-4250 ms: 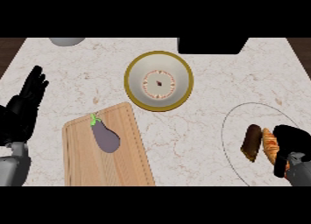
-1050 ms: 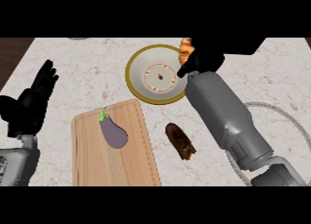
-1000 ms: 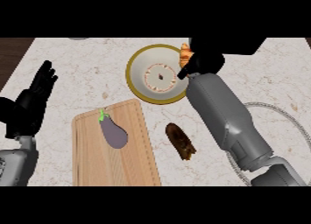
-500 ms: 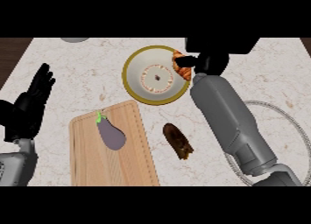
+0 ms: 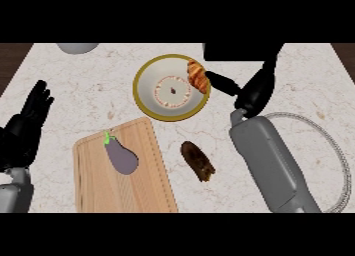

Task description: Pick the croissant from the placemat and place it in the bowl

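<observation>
Croissant: lies inside the bowl, against its right-hand inner wall, long axis running toward the counter's far and near edges; it is off the placemat.

Bowl: cream with a yellow rim; stands near the far edge of the counter, about midway between the left and right edges.

Right hand: just beside the bowl on its right; fingers straight and spread, holding nothing; the thumb points at the croissant, its tip close to the pastry; contact cannot be determined. The upper fingers merge with a black block at the far edge.

Right forearm: runs from the near edge up to the hand; it covers the left part of the round placemat, which sits near the right edge.

Left hand: at the left edge, fingers straight and raised, at rest.

Cutting board: at the near edge, left of centre; an eggplant lies on it.

Dark brown oblong item: on the bare counter between board and forearm.

Grey dish: far left corner, partly cut off.
</observation>
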